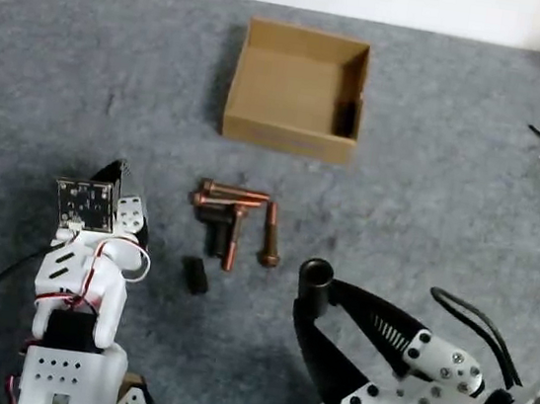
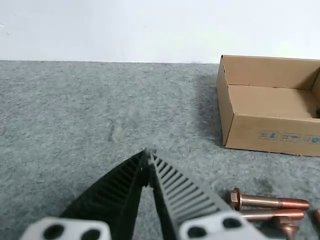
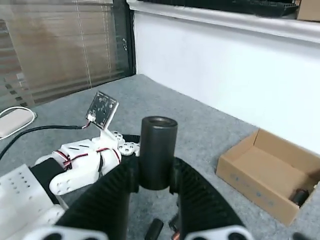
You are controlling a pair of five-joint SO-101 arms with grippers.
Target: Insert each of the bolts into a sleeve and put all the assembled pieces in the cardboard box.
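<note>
Gripping an upright black sleeve [image 3: 158, 150] between the right fingers [image 3: 112, 195] at 5 o'clock on the grey desk [image 1: 432, 184]. Holding the left fingers [image 2: 175, 185] pressed together on nothing at 8 o'clock. At centre, copper bolts [image 1: 238, 220], with a loose sleeve [image 1: 196, 274] at their 7 o'clock. At 12 o'clock, the cardboard box [image 1: 288, 140].

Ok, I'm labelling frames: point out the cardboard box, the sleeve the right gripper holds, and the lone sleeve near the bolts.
cardboard box [image 1: 283, 140]: high view, near outer wall.
held sleeve [image 3: 158, 150]: right wrist view, mid-barrel.
lone sleeve [image 1: 197, 274]: high view, its middle.
</note>
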